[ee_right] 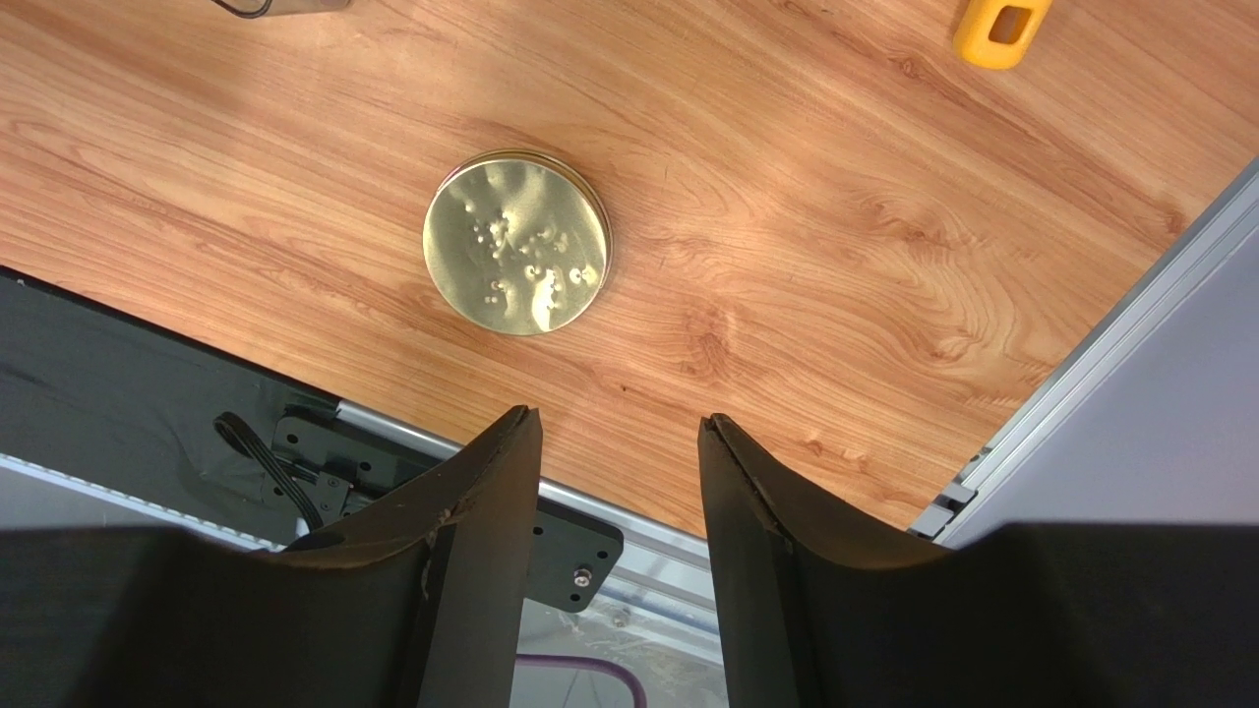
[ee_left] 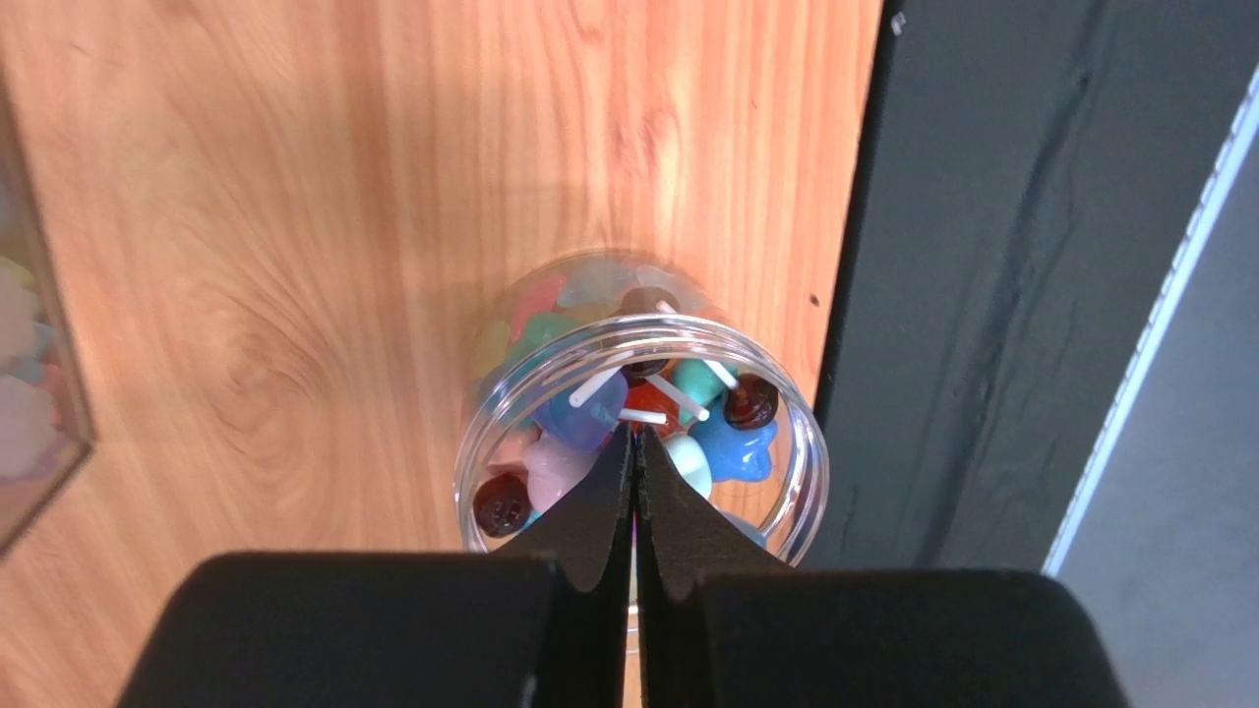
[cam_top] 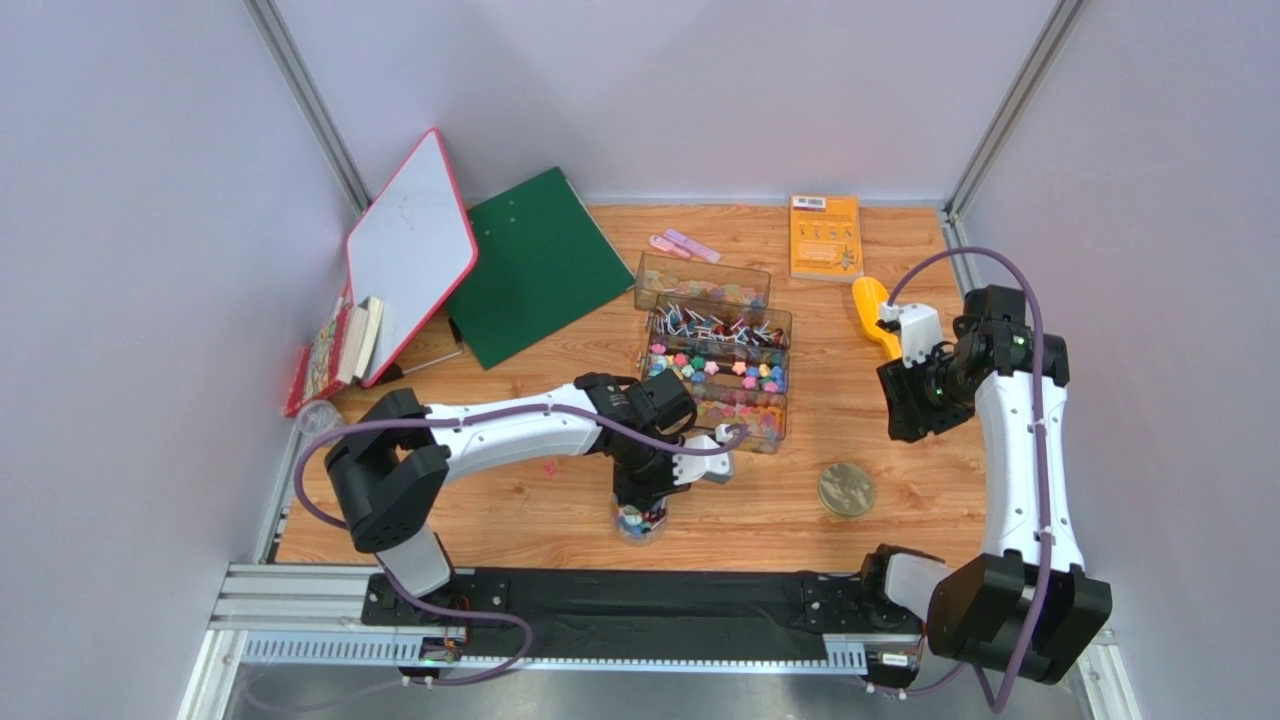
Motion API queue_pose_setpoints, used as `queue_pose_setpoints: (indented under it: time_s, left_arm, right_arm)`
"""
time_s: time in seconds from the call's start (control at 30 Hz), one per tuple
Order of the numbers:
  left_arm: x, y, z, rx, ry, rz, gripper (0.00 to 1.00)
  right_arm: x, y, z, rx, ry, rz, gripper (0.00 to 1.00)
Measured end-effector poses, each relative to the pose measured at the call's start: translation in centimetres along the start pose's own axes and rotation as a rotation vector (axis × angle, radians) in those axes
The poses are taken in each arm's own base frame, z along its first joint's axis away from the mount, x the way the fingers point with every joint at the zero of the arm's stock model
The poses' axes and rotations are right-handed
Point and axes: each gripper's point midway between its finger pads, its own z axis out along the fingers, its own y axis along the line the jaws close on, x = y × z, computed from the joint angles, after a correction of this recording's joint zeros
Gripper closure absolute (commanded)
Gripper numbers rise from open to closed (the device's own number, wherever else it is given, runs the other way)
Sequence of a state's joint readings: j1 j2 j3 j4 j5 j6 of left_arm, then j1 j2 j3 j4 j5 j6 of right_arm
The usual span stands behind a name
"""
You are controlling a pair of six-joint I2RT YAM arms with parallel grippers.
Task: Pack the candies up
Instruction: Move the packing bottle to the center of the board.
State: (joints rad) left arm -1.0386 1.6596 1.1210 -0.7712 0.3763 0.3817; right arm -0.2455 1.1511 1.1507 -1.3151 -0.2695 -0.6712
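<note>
Several candies (ee_left: 732,443), some apparently on sticks, sit in a clear jar (ee_left: 650,332).

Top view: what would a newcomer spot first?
The clear box of bright candies sits mid-table. Near the front edge, the shut left gripper points into an open jar part-filled with candies. A gold lid lies apart to its right; the right gripper is open and empty.
</note>
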Motion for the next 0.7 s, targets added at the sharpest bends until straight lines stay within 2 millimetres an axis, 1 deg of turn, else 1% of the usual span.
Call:
queue_pose_setpoints:
  time_s: [0.1, 0.3, 0.43, 0.47, 0.5, 0.53, 0.57, 0.6, 0.63, 0.67, 0.7]
  left_arm:
    - [-1.3, 0.8, 0.3, -0.015, -0.021, 0.007, 1.00]
    - [-4.7, 2.8, 0.9, -0.046, -0.071, 0.029, 1.00]
    - [-5.8, 3.5, 0.9, -0.068, -0.093, 0.040, 1.00]
    - [-5.9, 3.6, 0.8, -0.070, -0.095, 0.041, 0.98]
    - [-6.0, 3.6, 0.7, -0.071, -0.098, 0.042, 0.90]
    - [-6.1, 3.6, 0.6, -0.071, -0.098, 0.043, 0.80]
    - [-6.2, 3.5, 0.4, -0.069, -0.096, 0.043, 0.61]
    - [-6.2, 3.3, 0.0, -0.066, -0.093, 0.048, 0.53]
    - [-6.4, 3.1, -0.7, -0.065, -0.095, 0.046, 0.43]
    - [-6.7, 2.8, -1.7, -0.069, -0.106, 0.058, 0.25]
    - [-7.0, 2.5, -2.6, -0.076, -0.122, 0.076, 0.20]
  right_arm:
    - [0.1, -0.1, 0.1, 0.004, 0.004, -0.004, 0.52]
    - [0.3, -0.1, 0.2, 0.004, 0.008, -0.006, 0.52]
    - [0.2, -0.2, 0.2, 0.008, 0.005, -0.007, 0.52]
    - [0.2, -0.2, 0.2, 0.008, 0.005, -0.007, 0.52]
    - [0.2, -0.2, 0.2, 0.008, 0.005, -0.010, 0.52]
    - [0.2, -0.2, 0.2, 0.008, 0.005, -0.016, 0.50]
    - [0.2, -0.2, 0.2, 0.007, 0.003, -0.024, 0.45]
    - [0.2, -0.2, 0.2, 0.005, -0.001, -0.045, 0.39]
    - [0.4, 0.1, 0.1, -0.001, -0.008, -0.073, 0.32]
    - [0.5, 0.3, 0.0, -0.007, -0.016, -0.097, 0.15]
    - [0.7, 0.7, -0.1, -0.013, -0.031, -0.136, 0.09]
